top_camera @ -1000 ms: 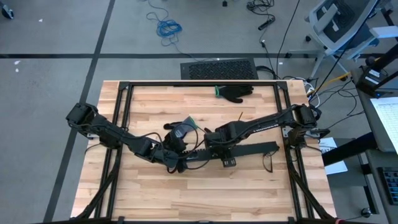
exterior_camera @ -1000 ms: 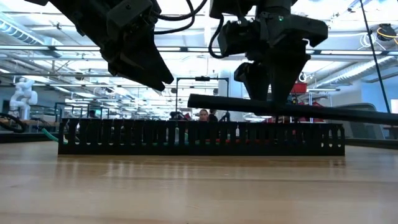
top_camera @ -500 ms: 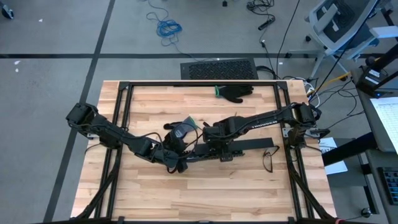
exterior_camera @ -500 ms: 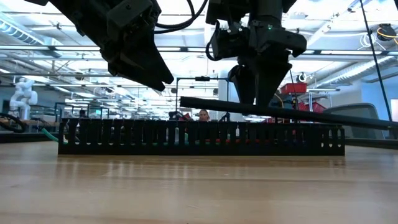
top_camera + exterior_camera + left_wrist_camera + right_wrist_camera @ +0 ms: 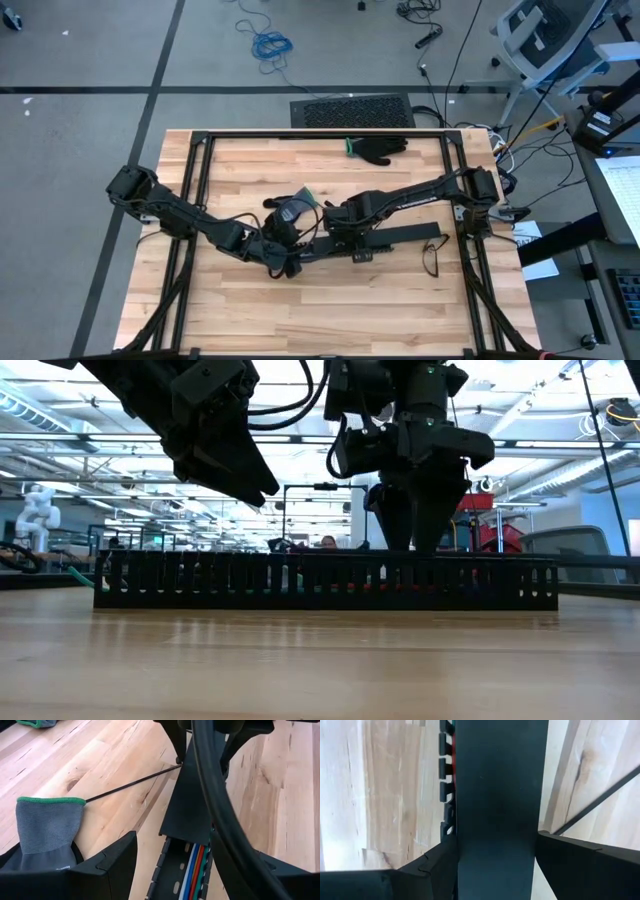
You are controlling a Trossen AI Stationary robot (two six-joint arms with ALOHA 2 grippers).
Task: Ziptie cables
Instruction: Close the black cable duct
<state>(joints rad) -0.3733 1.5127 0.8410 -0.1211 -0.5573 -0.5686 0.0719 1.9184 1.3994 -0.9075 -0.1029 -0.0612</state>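
The cables (image 5: 194, 865), thin white, blue, red and green wires, lie inside the long black slotted plastic channel (image 5: 325, 581), mostly hidden beneath the flat black cover strip (image 5: 497, 810) that the right gripper (image 5: 492, 852) clamps; they look light and floppy, best pinched as a bundle at an exposed stretch; the left gripper (image 5: 170, 857) hangs spread beside the grey green-cuffed glove (image 5: 45, 827); a thin black ziptie lies between the glove and the channel.

bright overhead light, backlit silhouettes, sharp

You see both arms meet mid-table: left gripper (image 5: 290, 262) & right gripper (image 5: 352, 240) over the black channel (image 5: 405, 235); dark glove (image 5: 378, 149) lies near the far edge.
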